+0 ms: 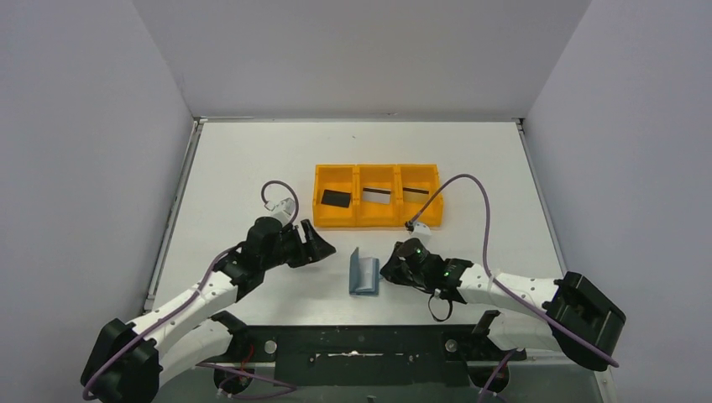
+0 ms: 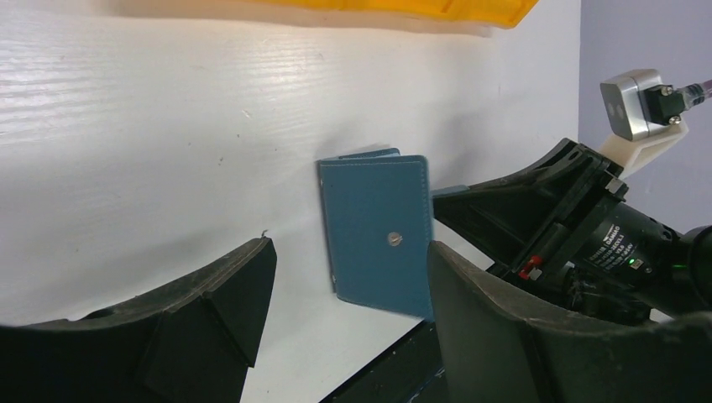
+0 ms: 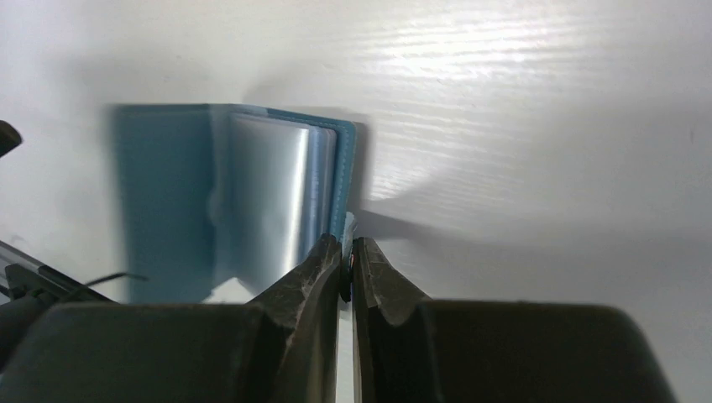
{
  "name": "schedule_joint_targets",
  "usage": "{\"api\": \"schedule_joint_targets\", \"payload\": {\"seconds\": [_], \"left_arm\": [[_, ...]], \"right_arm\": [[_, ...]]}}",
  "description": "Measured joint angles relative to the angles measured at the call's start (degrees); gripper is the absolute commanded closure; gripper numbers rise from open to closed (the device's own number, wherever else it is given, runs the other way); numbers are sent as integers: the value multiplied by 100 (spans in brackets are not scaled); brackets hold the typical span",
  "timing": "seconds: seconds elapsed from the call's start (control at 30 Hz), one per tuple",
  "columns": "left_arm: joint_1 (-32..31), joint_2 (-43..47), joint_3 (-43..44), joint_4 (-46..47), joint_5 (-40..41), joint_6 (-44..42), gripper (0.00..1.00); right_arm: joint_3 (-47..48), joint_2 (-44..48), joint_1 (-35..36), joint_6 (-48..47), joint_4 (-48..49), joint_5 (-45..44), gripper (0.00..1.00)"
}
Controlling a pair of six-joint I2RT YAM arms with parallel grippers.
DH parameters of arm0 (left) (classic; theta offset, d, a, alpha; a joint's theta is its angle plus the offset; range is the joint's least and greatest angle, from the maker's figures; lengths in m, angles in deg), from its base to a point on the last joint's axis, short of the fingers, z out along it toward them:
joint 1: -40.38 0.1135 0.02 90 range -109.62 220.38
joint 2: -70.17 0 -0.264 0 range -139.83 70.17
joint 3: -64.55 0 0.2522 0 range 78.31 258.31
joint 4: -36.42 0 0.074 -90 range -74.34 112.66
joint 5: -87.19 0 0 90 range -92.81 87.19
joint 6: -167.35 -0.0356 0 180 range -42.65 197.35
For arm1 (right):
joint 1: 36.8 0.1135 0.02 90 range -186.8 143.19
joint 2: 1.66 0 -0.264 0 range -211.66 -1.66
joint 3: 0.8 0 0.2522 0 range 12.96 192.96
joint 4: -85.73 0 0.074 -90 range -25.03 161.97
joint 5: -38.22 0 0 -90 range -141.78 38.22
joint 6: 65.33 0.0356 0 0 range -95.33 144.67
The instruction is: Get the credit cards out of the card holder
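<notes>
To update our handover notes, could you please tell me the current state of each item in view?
card holder: partly open, one cover standing upright, clear sleeves showing.
credit cards: three lying flat, one per tray compartment.
orange tray: upright, every compartment holds a card.
left gripper: open, empty, beside the card holder.
right gripper: shut on the card holder's cover edge.
</notes>
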Motion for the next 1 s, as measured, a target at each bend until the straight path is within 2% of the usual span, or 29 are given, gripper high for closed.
{"api": "schedule_joint_targets", "payload": {"seconds": [0.57,0.73,1.0], "left_arm": [[0,527,57,-476,439,0,35],[2,815,120,-682,664,-2,35],[2,691,120,-713,577,-11,35]], "right_arm": [[938,-35,162,-605,444,756,93],[1246,-328,343,-678,597,758,94],[1016,-374,321,-310,501,334,94]]}}
